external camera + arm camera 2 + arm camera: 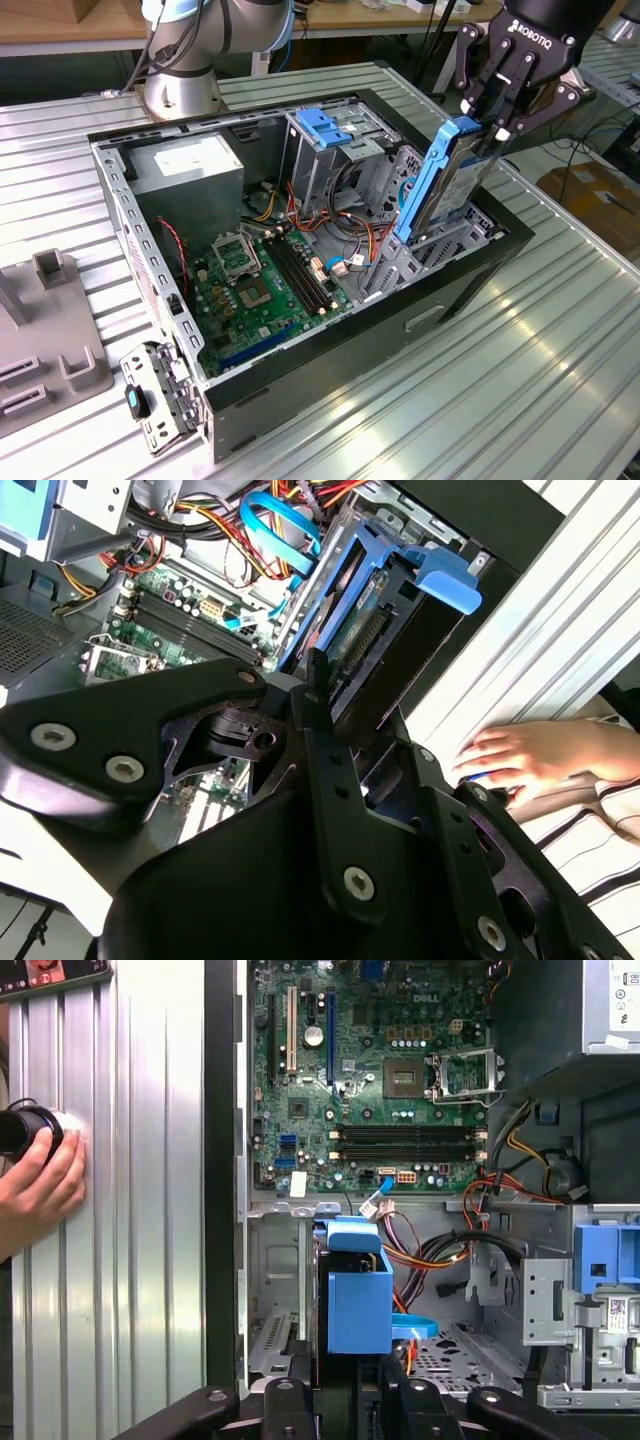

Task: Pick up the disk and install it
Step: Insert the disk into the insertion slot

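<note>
Disk (436, 190): grey drive in blue carrier rails, held on edge and leaning slightly, its upper end pinched between the fingers of the gripper (490, 125). Its lower end dips into the open computer case (330, 345), at the bay by the end wall on the exterior view's right.

Progress, as judged: pick-up done and the disk carried to the case. Installation is not done, since most of the disk's length stands above the case rim and it is not seated in the bay.

Edges and room:
- Case end wall just beside the disk on the exterior view's right, so there is little margin on that side.
- Drive cage (330, 150), grey with a blue latch, stands near on the exterior view's left, apart from the disk.
- Cables (345, 235), orange, red and yellow, lie loose between the cage and the bay, close to the disk's lower end. They are a likely snag.
- Motherboard (250, 280) lies flat on the case floor, well apart from the disk.
- Room above the case is open, so the gripper has free space overhead.
- Table (520, 380), ribbed metal, carries the case. In the first wrist view a person's hand (40, 1185) rests on it outside the case wall, apart from the disk.
</note>
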